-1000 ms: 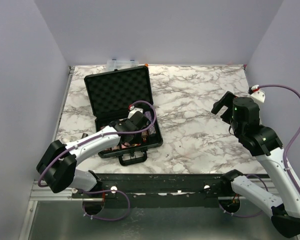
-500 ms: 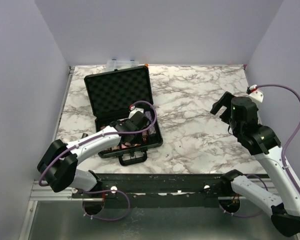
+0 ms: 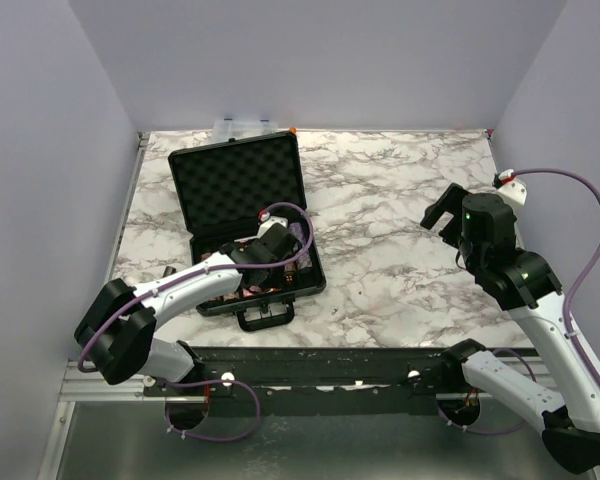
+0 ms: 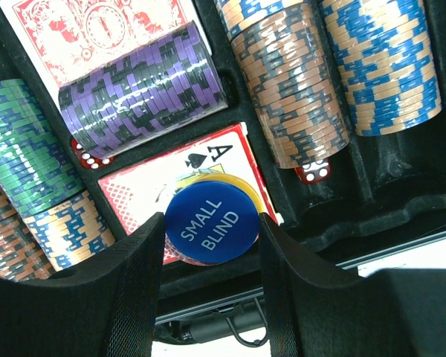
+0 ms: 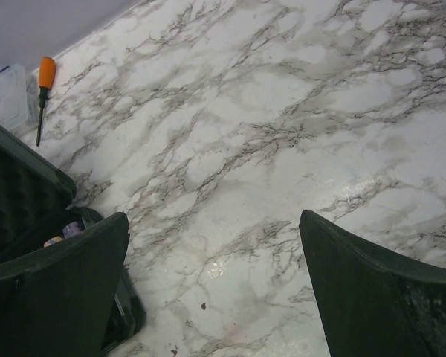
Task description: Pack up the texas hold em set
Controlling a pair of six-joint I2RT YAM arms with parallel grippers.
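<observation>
Squarely within left gripper [image 4: 212, 236], blue button [image 4: 211, 222]

Two white-shelled, black-jointed arms — left arm [image 3: 180, 285], right arm [image 3: 550, 320] — each trailing a looped purple cable [image 3: 560, 171]; right gripper [image 5: 213, 219] fingers matte black, wedge-shaped.

"small blind" on the blue round button [image 4: 212, 224]; "a" with spade on the card [image 4: 208, 160]
</observation>
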